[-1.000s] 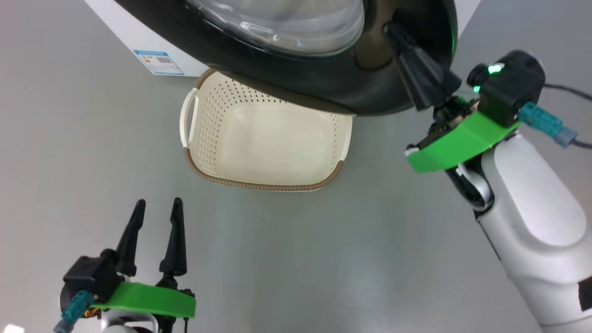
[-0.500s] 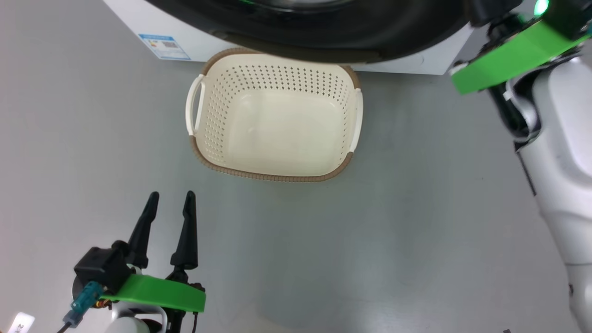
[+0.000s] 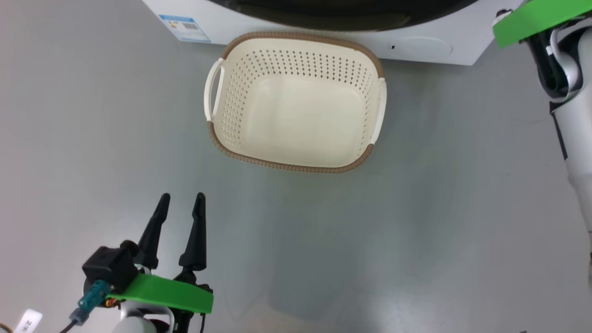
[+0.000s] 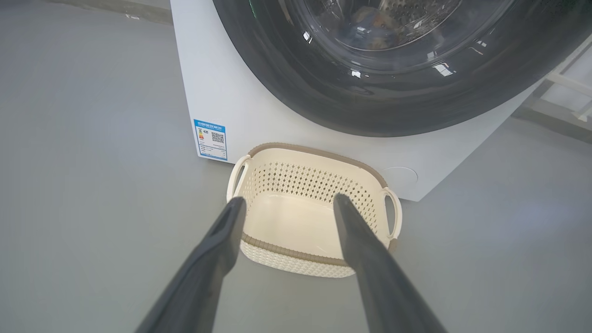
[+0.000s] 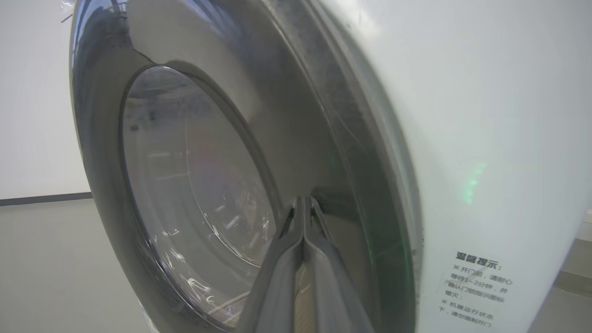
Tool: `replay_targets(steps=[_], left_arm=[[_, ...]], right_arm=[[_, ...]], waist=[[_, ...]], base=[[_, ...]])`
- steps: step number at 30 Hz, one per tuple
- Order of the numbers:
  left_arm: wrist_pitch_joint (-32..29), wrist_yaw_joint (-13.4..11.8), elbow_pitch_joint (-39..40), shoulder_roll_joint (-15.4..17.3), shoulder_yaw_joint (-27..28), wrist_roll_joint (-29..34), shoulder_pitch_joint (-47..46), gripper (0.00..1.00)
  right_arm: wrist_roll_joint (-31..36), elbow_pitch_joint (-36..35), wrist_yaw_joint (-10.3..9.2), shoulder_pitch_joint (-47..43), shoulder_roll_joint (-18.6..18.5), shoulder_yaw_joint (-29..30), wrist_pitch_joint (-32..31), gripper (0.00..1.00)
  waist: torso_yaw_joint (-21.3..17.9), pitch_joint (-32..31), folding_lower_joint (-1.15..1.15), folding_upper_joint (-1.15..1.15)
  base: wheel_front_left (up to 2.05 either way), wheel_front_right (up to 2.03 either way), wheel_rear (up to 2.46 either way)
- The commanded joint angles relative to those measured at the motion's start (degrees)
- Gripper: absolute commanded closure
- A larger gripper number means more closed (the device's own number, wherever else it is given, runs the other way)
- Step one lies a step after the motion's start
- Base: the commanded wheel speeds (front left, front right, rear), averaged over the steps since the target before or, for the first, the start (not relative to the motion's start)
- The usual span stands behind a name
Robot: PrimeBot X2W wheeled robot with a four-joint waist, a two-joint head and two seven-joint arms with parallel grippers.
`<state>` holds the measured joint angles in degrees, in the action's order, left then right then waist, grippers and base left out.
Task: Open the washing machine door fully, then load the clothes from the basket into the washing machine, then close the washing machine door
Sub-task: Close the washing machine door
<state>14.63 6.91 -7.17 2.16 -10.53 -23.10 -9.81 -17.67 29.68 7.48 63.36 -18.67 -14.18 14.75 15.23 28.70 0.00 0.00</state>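
Left claw (image 3: 181,196): lower left of the head view, fingers spread wide, holding nothing, as a second ago.
Basket (image 3: 286,167): upper centre, on the grey floor (image 3: 92,138) just in front of the washing machine (image 3: 462,48). Its whole brown rim is now uncovered (earlier the door overhung the far side; the camera has shifted too).
Washing machine door (image 4: 393,106): now flush against the machine front, with blue-and-orange clothes (image 4: 370,21) dim behind the glass.
Right claw (image 5: 303,203): fingers pressed together, tips close against the door's black rim, gripping nothing.
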Motion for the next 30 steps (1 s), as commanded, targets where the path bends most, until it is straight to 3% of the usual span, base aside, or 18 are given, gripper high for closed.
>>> replay_targets(steps=[1,16,30], left_arm=[[0.37,0.24,1.22,0.72,1.7,-0.47,-1.12,0.0],[0.37,0.35,1.46,0.72,1.56,-0.85,-2.91,0.0],[0.37,0.34,2.0,0.72,3.64,0.29,-2.2,0.0]], right_arm=[[0.38,-0.72,0.01,1.24,0.29,-0.07,0.25,1.0],[1.32,1.05,0.01,5.72,0.14,0.31,0.25,1.0],[-4.24,-7.51,0.01,-5.97,-0.14,-5.47,0.25,1.0]], waist=[[0.74,1.02,0.0,0.0],[1.34,3.97,0.0,0.0],[-1.21,-0.47,0.0,0.0]], base=[[0.0,0.0,0.0],[0.0,0.0,0.0],[0.0,0.0,0.0]])
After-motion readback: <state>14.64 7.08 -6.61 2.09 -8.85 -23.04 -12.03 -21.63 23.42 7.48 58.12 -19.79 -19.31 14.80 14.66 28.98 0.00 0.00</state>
